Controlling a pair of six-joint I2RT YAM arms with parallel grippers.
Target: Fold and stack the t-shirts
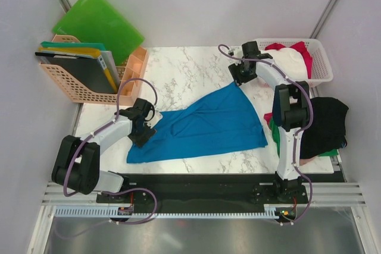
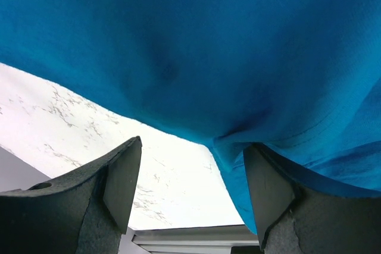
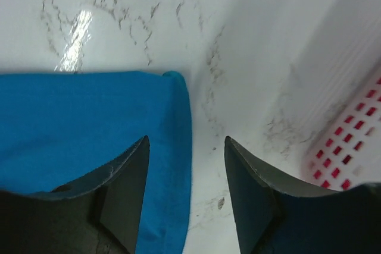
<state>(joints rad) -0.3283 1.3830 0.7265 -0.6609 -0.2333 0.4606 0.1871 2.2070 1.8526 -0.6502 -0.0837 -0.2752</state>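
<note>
A bright blue t-shirt [image 1: 205,126] lies spread, slightly creased, across the middle of the marble table [image 1: 178,63]. My left gripper [image 1: 143,132] sits low at the shirt's left edge. In the left wrist view its jaws [image 2: 193,171] stand open, with the blue cloth [image 2: 190,46] draped just ahead and its hem against the right finger [image 2: 268,188]. My right gripper [image 1: 241,78] is at the shirt's far corner. Its jaws [image 3: 186,147] are open astride the cloth's edge [image 3: 77,129], one finger over blue, the other over marble. Nothing is gripped.
A white lattice basket [image 1: 318,57] at the back right holds white and red cloth. A black t-shirt [image 1: 327,123] tops a pile of green, red and pink ones at the right edge. An orange rack [image 1: 77,81] with folders and a green folder [image 1: 98,22] stand back left.
</note>
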